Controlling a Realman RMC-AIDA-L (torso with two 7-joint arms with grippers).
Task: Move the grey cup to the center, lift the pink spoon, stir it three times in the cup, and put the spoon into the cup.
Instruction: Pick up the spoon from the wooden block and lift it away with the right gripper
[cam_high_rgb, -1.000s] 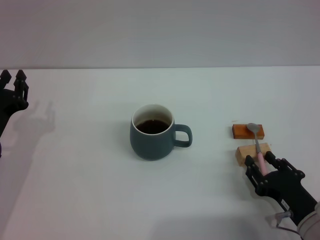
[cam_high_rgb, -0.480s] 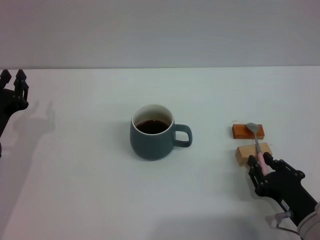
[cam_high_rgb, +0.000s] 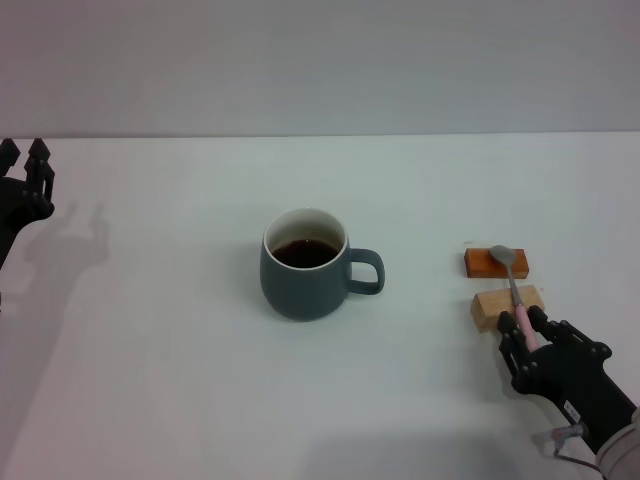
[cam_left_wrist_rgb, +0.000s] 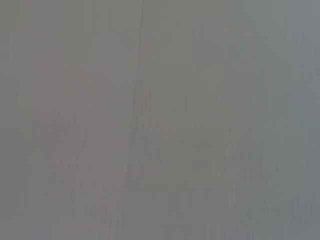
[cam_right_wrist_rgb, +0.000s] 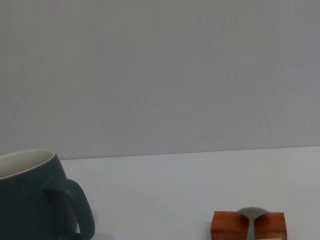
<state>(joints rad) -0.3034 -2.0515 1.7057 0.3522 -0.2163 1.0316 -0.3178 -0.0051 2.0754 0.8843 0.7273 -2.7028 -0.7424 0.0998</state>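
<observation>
Right tool (cam_high_rgb: 522, 326) is sitting at the lower right of the head view, its fingers flanking the pink handle of the pink spoon (cam_high_rgb: 513, 283). Looks closed on the handle, though actual pad contact is too small to confirm. The spoon is lying across two blocks: bowl on the orange block (cam_high_rgb: 496, 263), neck over the tan block (cam_high_rgb: 507, 305), handle end inside the tool. Both blocks are on the desk (cam_high_rgb: 180, 380), right of centre frame.

Step in hand, as judged: lifting the spoon. The grip is along the handle, so the lift should go straight up without twisting, or the bowl end could sag or drag the tan block along. The spoon should clear both blocks before swinging left toward the grey cup (cam_high_rgb: 305, 264). The cup is standing upright near mid-frame, handle pointing right toward the blocks, dark liquid inside. The spoon needs to come in above the rim, not past the handle loop.

Right arm is reaching in low from the lower right corner, wrist angled up-left, fingers pointing toward the blocks. Right wrist view is showing the cup at lower left and the orange block with the spoon bowl at the bottom edge.

Left tool (cam_high_rgb: 27, 180) is parked at the far left edge, raised off the desk, prongs spread and holding nothing.
</observation>
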